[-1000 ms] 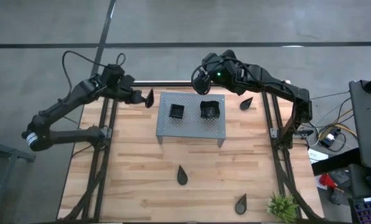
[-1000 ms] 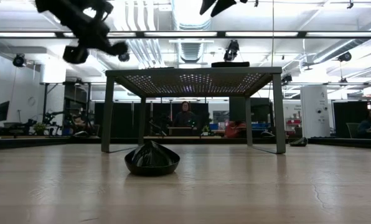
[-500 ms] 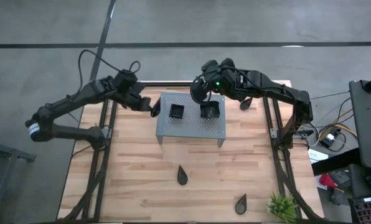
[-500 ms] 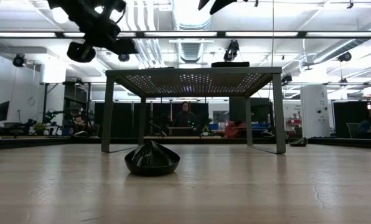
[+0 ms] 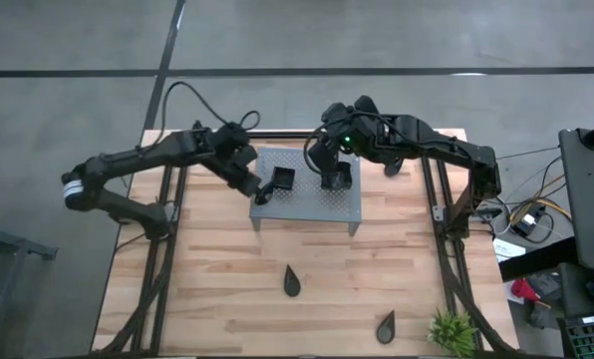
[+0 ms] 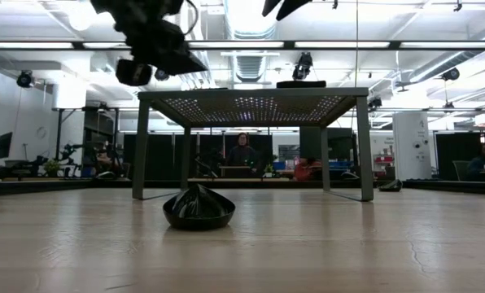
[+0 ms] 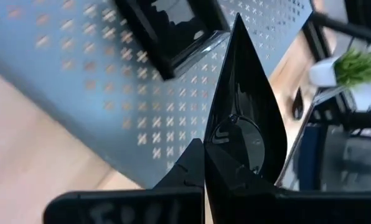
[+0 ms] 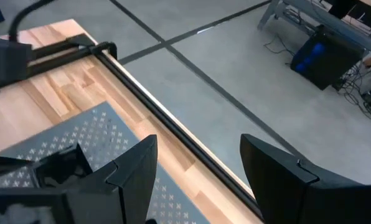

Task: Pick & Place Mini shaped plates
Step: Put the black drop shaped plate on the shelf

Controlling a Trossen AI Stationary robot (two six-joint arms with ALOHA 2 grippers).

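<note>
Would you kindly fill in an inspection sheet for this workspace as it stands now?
Surface: wooden table with a grey perforated rack on it.
Job's things: two square plates on the rack; teardrop plates on the table at front, front right and far right.
Clutter: small green plant at the front right corner.
Grippers: left gripper shut on a teardrop plate over the rack's left edge; right gripper open over the rack.
Cables: black cable looping on the left arm.
Surroundings: grey floor; people seated far behind.

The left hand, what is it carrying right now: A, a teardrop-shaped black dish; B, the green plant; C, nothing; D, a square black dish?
A: the left wrist view shows the left hand shut on the teardrop-shaped black dish, held edge-up over the perforated rack.
</note>
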